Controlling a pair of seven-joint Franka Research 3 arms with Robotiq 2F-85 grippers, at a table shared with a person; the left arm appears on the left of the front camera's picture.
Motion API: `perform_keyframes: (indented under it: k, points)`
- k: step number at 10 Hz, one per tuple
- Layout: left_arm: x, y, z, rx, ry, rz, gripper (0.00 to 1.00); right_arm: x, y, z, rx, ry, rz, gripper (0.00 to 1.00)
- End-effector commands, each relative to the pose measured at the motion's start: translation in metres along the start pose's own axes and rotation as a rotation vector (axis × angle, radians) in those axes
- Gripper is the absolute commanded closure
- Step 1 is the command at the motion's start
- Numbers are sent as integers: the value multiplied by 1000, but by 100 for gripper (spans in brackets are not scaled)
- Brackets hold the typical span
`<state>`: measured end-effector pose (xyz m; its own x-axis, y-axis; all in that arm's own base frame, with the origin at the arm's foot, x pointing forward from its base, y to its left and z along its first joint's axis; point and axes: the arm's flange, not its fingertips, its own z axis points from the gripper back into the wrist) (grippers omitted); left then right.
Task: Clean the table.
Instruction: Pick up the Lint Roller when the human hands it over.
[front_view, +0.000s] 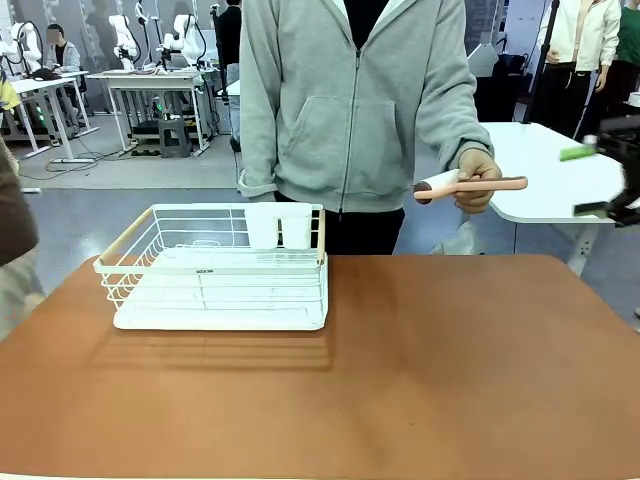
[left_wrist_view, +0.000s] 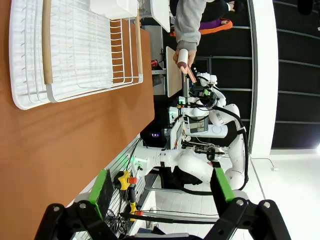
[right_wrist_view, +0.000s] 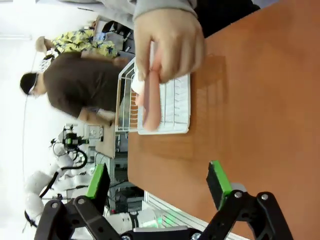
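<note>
Smooth matt brown table (front_view: 450, 380); white coated-wire dish rack (front_view: 220, 318)

the hand (front_view: 478, 178) is gripping a tool (front_view: 510, 184) that is showing a salmon-pink handle and a white head with a dark tip. above the hand, the hoodie (front_view: 350, 90) is showing plain light grey. below the hand, the table (front_view: 450, 380) is showing plain matte reddish-brown. across from the hand, the dish rack (front_view: 215, 290) is showing white wire with pale wooden handles. beside the hand, the right gripper (front_view: 585, 180) is showing black with bright green pads.
</note>
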<state>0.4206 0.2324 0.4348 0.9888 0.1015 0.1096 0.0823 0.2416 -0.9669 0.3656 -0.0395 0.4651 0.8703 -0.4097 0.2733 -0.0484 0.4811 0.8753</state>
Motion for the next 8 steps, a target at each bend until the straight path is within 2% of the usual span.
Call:
perform_keyframes:
  k: [1, 5, 8]
  points:
    - [-2, 0, 1, 9, 4, -3, 0, -16, 17, -34, -35, -71, -20, 0]
    - [-2, 0, 1, 9, 4, -3, 0, -1, 16, -76, -43, -192, -49, 0]
    - [-2, 0, 1, 9, 4, -3, 0, 7, 11, -93, -6, -217, -119, 0]
